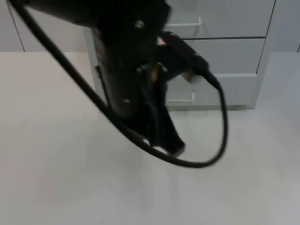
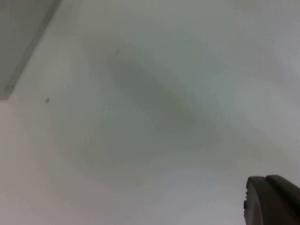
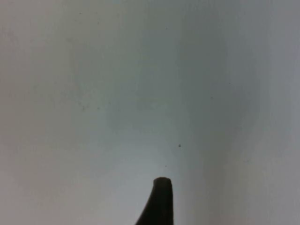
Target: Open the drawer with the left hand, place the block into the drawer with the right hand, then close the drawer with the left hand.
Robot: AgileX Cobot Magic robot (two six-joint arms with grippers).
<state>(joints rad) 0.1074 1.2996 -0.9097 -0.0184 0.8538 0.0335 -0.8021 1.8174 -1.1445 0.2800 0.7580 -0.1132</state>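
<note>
A pale grey drawer cabinet (image 1: 229, 56) stands at the back of the white table (image 1: 56, 154), with white handles on its upper drawer (image 1: 185, 23) and its lowest drawer (image 1: 183, 99). The visible drawer fronts look flush. My left arm reaches down in front of the cabinet and hides its left half. My left gripper (image 1: 165, 143) hangs about a hand's width above the table, a short way in front of the lowest drawer. In the left wrist view a corner of the cabinet (image 2: 18, 42) stands off to the side of the left gripper (image 2: 272, 201). My right gripper (image 3: 159, 201) is over bare table.
A grey partition wall (image 1: 42, 28) runs behind the table on both sides of the cabinet. White table top stretches to the left, to the right and in front of the left gripper.
</note>
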